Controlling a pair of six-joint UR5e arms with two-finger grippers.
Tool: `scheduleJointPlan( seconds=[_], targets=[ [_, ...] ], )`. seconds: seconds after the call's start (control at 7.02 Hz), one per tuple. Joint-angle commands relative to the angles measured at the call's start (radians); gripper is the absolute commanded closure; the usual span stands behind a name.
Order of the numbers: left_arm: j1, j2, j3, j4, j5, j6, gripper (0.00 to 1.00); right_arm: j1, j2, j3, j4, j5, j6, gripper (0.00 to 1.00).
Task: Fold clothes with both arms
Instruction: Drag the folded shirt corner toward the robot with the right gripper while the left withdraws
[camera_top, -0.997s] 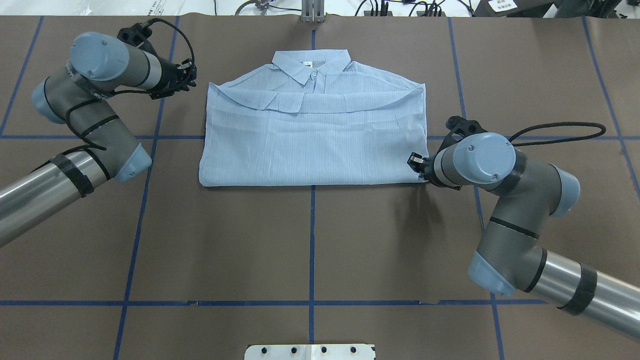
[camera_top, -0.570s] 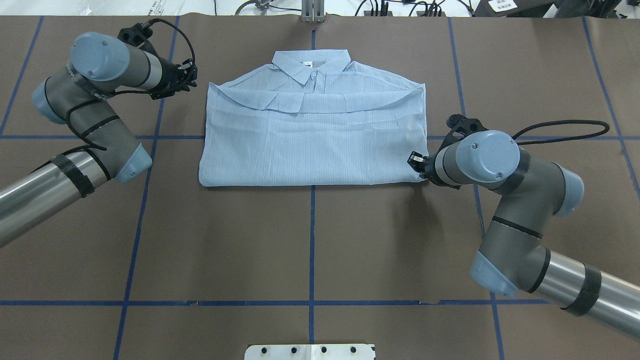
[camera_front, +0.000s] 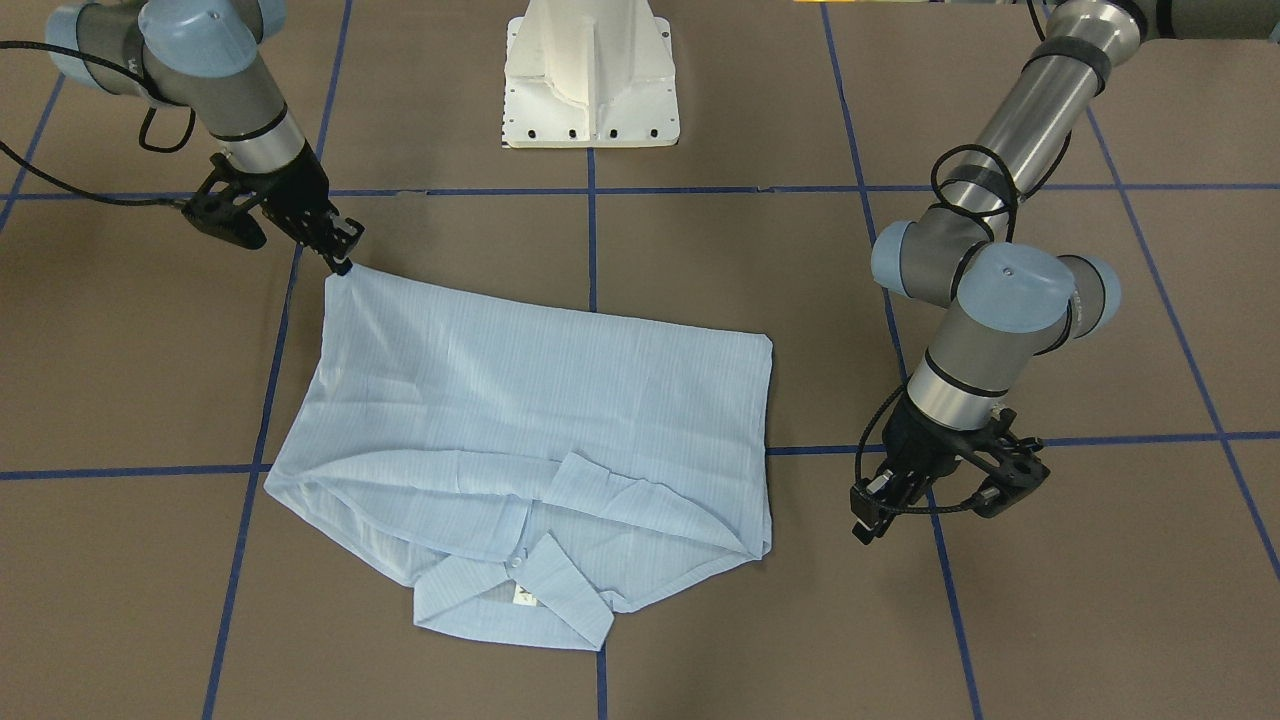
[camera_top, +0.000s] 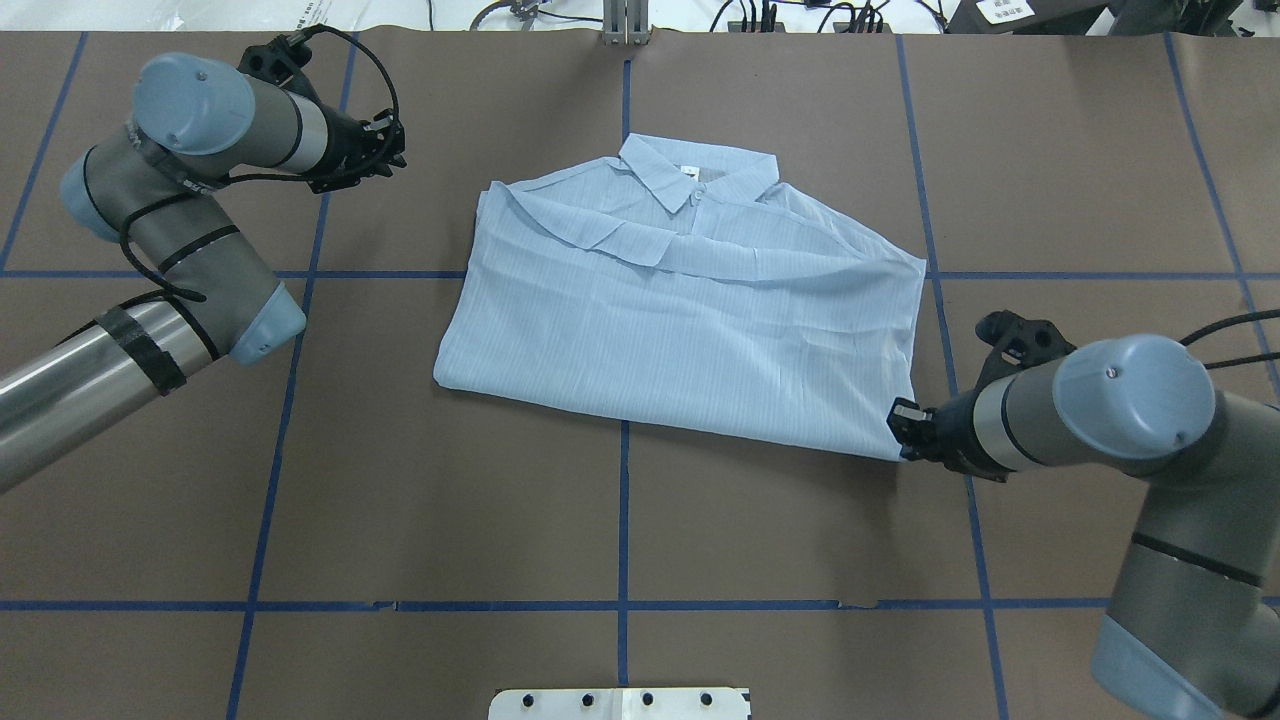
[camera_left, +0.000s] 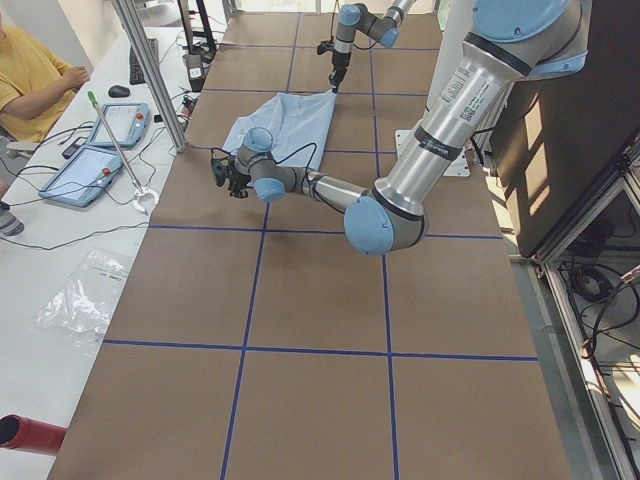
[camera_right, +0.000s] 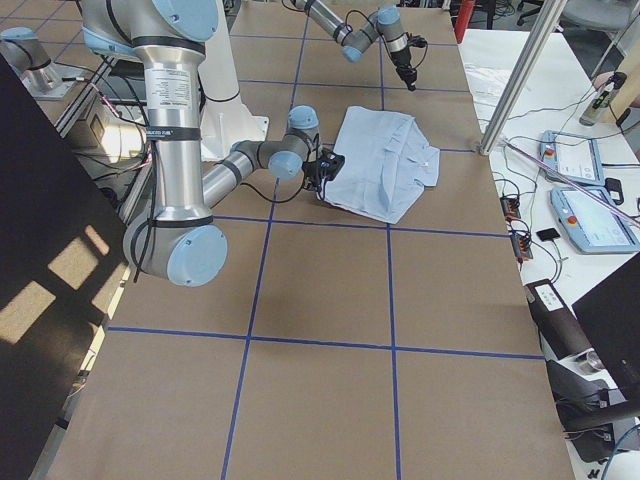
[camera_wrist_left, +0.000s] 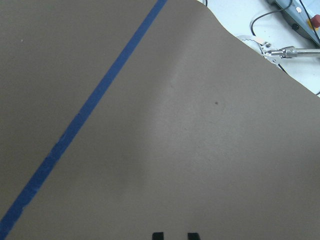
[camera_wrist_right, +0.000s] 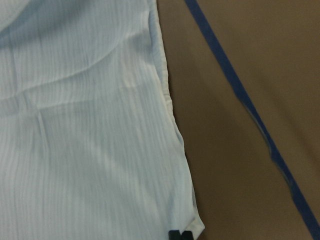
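Note:
The pale-blue shirt (camera_top: 690, 310) lies folded into a flat rectangle and skewed on the brown table, collar (camera_top: 700, 170) at the far side. It also shows in the front view (camera_front: 520, 420) and the right wrist view (camera_wrist_right: 90, 140). My right gripper (camera_top: 903, 437) is shut on the shirt's near right corner, low at the table; this also shows in the front view (camera_front: 343, 264) and the right wrist view (camera_wrist_right: 180, 235). My left gripper (camera_top: 398, 148) hangs empty over bare table, left of the shirt and apart from it. Its fingertips (camera_wrist_left: 157, 235) stand a little apart.
The white pedestal base (camera_front: 590, 75) stands at the near table edge. Blue tape lines (camera_top: 624, 520) grid the brown cover. A metal post (camera_top: 625, 25) stands at the far edge. An operator (camera_left: 30, 80) and tablets (camera_left: 100, 150) are beyond the far side.
My right gripper has moved right and toward the robot with the shirt corner, dragging the shirt right and turning it askew. The left arm has barely shifted.

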Motion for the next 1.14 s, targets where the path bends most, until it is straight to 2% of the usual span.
scheduleJointPlan(
  seconds=[0.0,0.14,0.28,0.43,0.57,0.71,0.85,1.0],
  targets=[
    [0.006,0.116,-0.205,0.009,-0.110,-0.011,0.72,-0.150,-0.043,0.087,-0.001,0.197,0.114,1.00],
    [0.009,0.158,-0.276,0.009,-0.164,-0.018,0.71,-0.231,-0.058,0.101,-0.001,0.303,0.134,1.00],
    [0.029,0.205,-0.344,0.009,-0.173,-0.069,0.71,-0.326,-0.059,0.107,-0.001,0.304,0.201,1.00],
    [0.078,0.238,-0.391,0.009,-0.171,-0.115,0.67,-0.358,-0.062,0.130,0.000,0.302,0.251,0.17],
    [0.116,0.241,-0.412,0.009,-0.169,-0.186,0.63,-0.361,-0.060,0.137,0.000,0.302,0.259,0.00],
    [0.166,0.262,-0.436,0.009,-0.157,-0.278,0.49,-0.303,-0.056,0.137,0.000,0.296,0.259,0.00],
    [0.220,0.273,-0.458,0.011,-0.123,-0.358,0.46,-0.201,-0.050,0.129,0.000,0.276,0.260,0.00],
    [0.265,0.275,-0.461,0.032,-0.093,-0.371,0.26,-0.059,-0.015,0.088,0.000,0.270,0.259,0.00]
  ],
)
